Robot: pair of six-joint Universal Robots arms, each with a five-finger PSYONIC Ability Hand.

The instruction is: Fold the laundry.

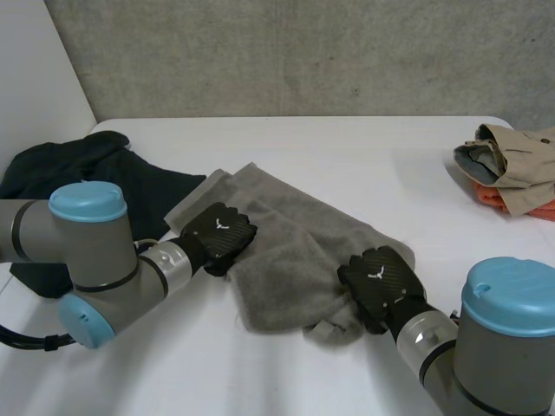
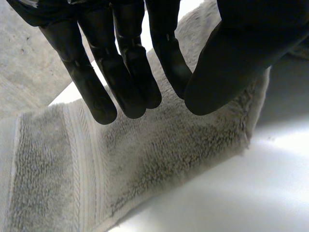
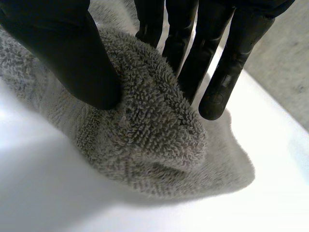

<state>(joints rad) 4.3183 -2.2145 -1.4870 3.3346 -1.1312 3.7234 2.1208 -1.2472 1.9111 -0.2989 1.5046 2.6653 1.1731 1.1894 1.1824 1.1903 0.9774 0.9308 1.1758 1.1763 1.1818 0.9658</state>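
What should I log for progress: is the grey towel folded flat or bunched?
Bunched, not folded flat: the grey towel lies rumpled, and the right hand pinches up a hump of it.

Towel (image 1: 295, 251) mid-tabletop (image 1: 347, 147), clothes at both sides.
A garment (image 1: 78, 165) is heaped at the left edge, a stack (image 1: 512, 169) at the far right corner; the left hand (image 1: 221, 234) is held over the towel's left end, the right hand (image 1: 377, 277) on its near end.

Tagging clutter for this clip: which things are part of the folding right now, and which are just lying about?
In use: grey towel; left hand, open over it; right hand, pinching a fold of it.
Lying about: dark garment; beige garment; orange cloth.
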